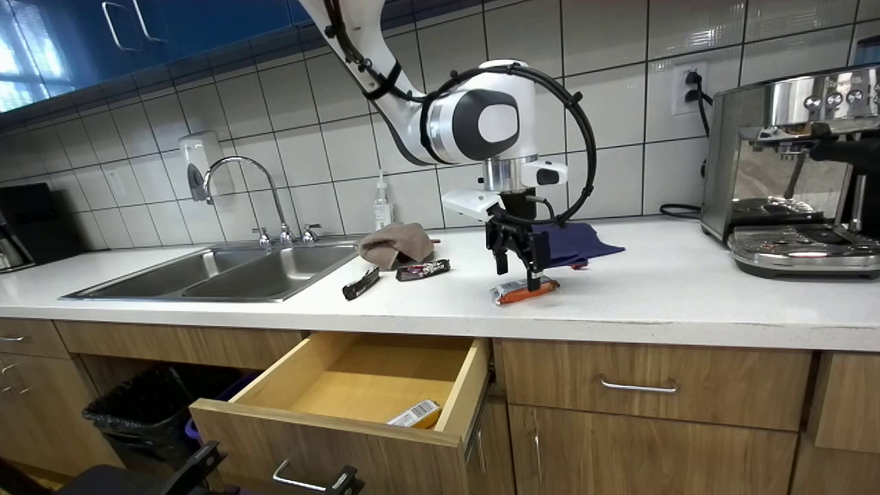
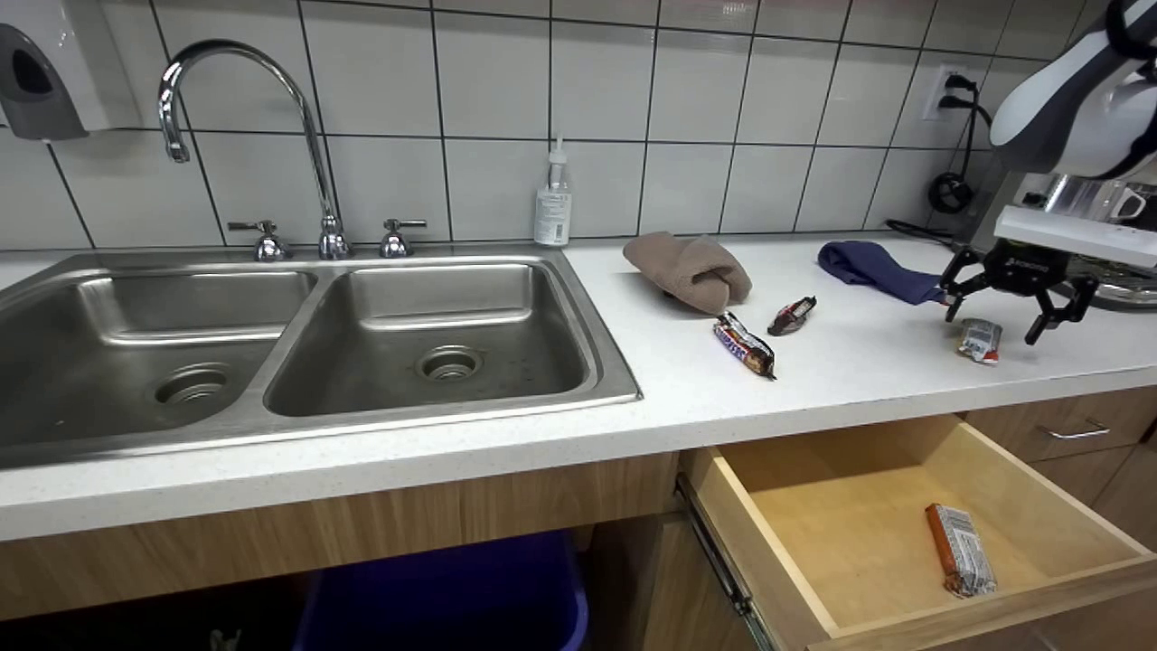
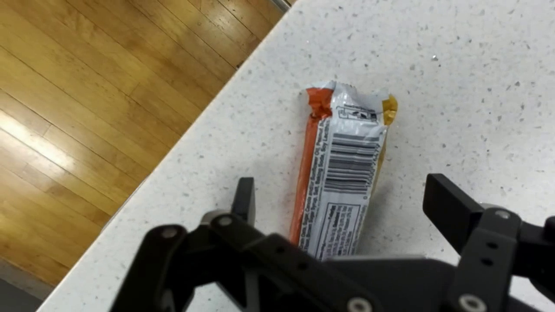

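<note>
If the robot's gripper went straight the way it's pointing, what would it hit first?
Probably the white countertop: the gripper points down, open, and the wrapped bar lies in line with the gap between its fingers, so they'd likely land either side. Depth is unclear.

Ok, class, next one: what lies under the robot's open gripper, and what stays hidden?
A wrapped snack bar lies on the counter, barcode up, below the gripper. In the wrist view, the gripper hides one end; the bar's underside cannot be seen.
</note>
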You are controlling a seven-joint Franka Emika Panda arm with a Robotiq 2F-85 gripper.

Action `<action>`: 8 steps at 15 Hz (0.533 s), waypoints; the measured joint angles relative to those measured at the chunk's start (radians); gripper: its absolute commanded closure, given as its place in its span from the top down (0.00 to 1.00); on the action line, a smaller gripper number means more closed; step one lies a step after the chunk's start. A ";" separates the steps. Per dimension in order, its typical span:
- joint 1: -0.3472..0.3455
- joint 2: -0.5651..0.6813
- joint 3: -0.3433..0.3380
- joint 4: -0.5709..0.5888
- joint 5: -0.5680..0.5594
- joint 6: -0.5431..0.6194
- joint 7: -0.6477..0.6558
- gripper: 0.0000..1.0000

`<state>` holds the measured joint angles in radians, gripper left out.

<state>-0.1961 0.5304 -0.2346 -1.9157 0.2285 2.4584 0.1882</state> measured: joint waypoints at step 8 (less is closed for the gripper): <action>-0.008 0.060 0.000 0.081 0.000 -0.045 0.006 0.92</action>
<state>-0.2039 0.5904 -0.2346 -1.8352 0.2284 2.4136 0.1938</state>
